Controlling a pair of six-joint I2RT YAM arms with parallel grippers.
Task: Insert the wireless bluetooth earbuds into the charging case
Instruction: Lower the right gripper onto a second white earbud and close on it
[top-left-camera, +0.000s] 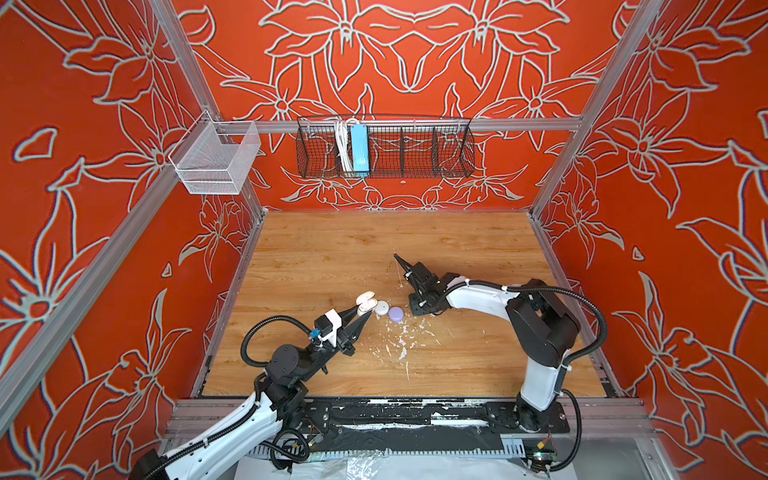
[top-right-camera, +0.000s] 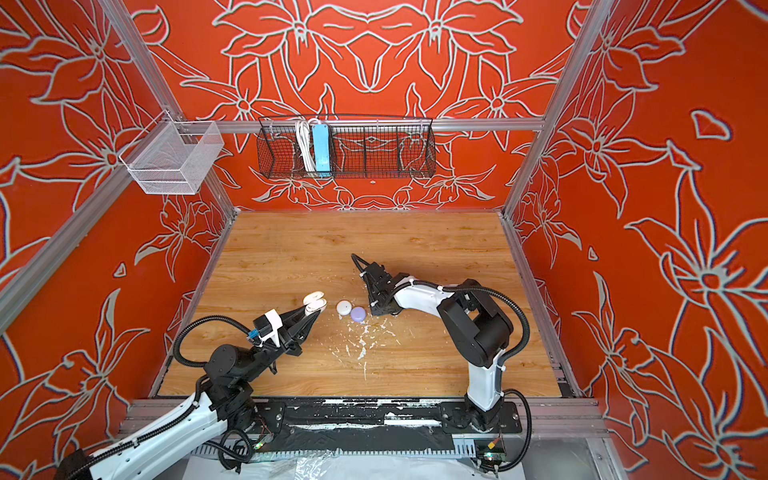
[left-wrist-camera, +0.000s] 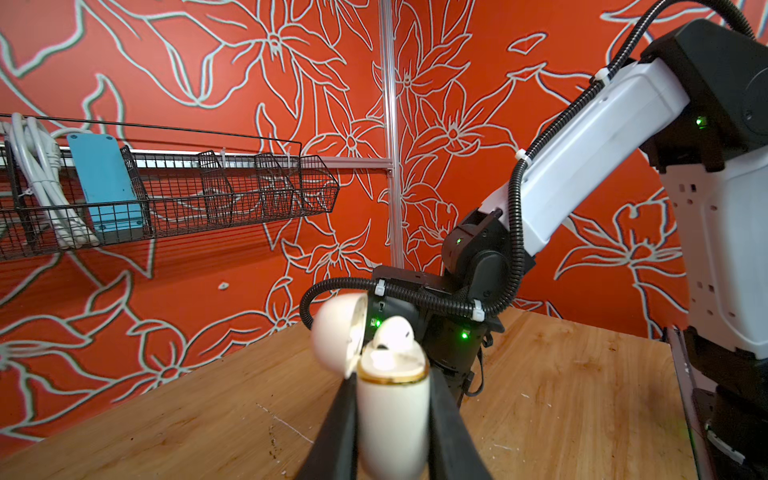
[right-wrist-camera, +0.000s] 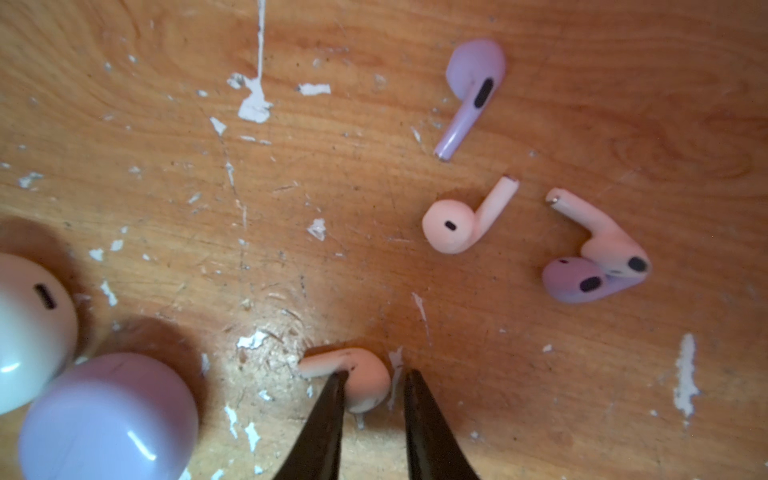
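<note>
Grip comes first: the right claw (right-wrist-camera: 377, 373) straddles a cream earbud (right-wrist-camera: 368, 386) lying flat on the worktop (right-wrist-camera: 166, 174). Its jaws are narrowly apart, one finger touching, the other just clear. The bud's long axis runs across the jaws, stem pointing towards the closed white case (right-wrist-camera: 33, 324) and lavender case (right-wrist-camera: 108, 419). Close gently on the head, then turn the stem downward for the open charging case (left-wrist-camera: 392, 415), which the left claw (left-wrist-camera: 392, 374) clamps with a seated earbud (left-wrist-camera: 395, 332) in it.
</note>
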